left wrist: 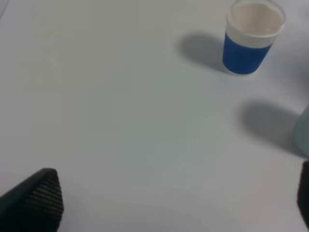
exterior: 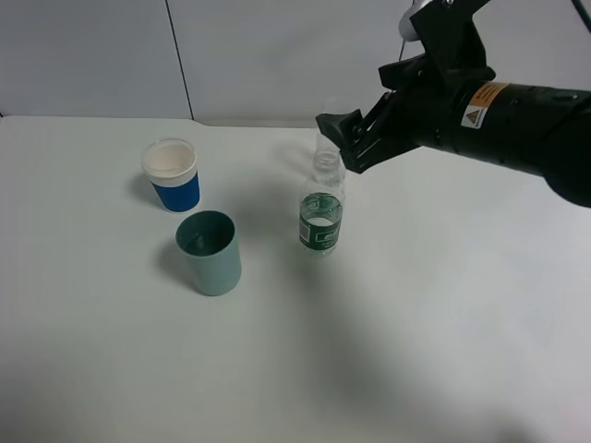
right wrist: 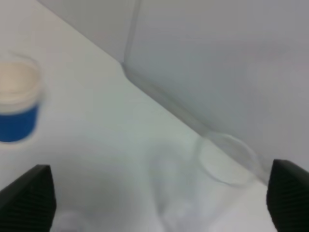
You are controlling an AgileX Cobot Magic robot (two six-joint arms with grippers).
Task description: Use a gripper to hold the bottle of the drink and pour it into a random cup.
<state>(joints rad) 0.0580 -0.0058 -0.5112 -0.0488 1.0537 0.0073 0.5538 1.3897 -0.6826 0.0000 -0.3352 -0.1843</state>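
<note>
The bottle of the drink (exterior: 320,221) stands upright at mid-table, clear with a dark green label band and liquid low in it. The teal-green cup (exterior: 211,251) stands upright to its left, apart from it; its edge shows in the left wrist view (left wrist: 303,133). My right gripper (exterior: 343,144) is open, up near a clear plastic cup behind the bottle, holding nothing. In the right wrist view the gripper (right wrist: 157,203) has a blurred clear round rim (right wrist: 227,159) ahead of its fingers, that of the clear cup. My left gripper (left wrist: 169,203) is open and empty over bare table.
A white paper cup with a blue sleeve (exterior: 172,173) stands behind and left of the teal cup; it also shows in the left wrist view (left wrist: 251,38) and the right wrist view (right wrist: 17,104). A grey wall (exterior: 277,55) closes the table's far edge.
</note>
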